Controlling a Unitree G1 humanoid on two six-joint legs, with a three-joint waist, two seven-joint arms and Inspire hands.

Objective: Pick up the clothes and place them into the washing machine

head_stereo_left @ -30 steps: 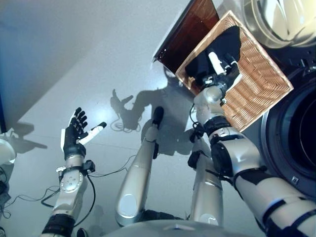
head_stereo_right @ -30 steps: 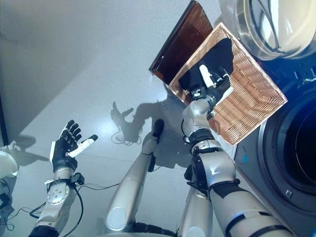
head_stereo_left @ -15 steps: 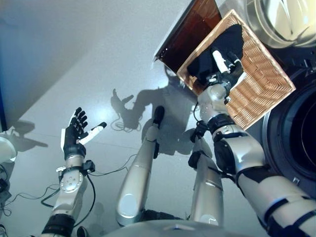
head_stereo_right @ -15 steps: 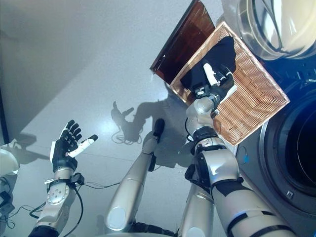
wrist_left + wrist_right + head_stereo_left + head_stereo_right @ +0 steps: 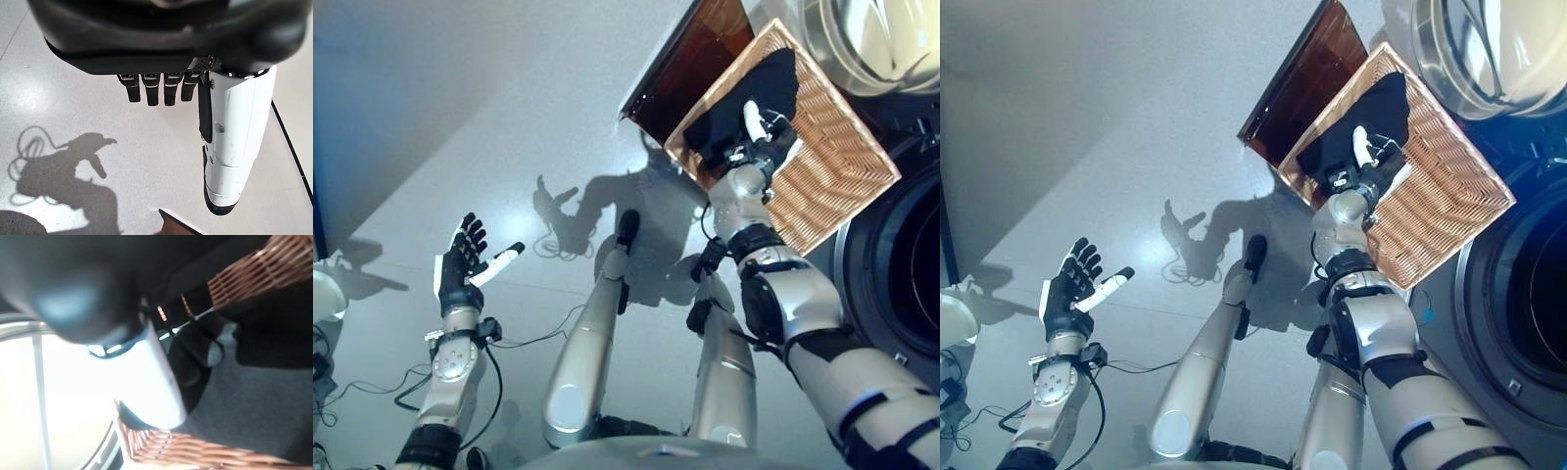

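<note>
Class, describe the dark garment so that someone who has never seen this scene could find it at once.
Start at the washing machine with its round door opening. Beside it stands a wicker basket, light brown and rectangular. The black garment lies inside it, under the right hand; it is the only cloth there.

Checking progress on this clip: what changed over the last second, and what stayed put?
The right hand has closed its fingers at the black clothes in the wicker basket; whether it has gripped them cannot be told. The clothes remain in the basket. The left hand stays open over the floor, holding nothing. The washing machine is unchanged.
</note>
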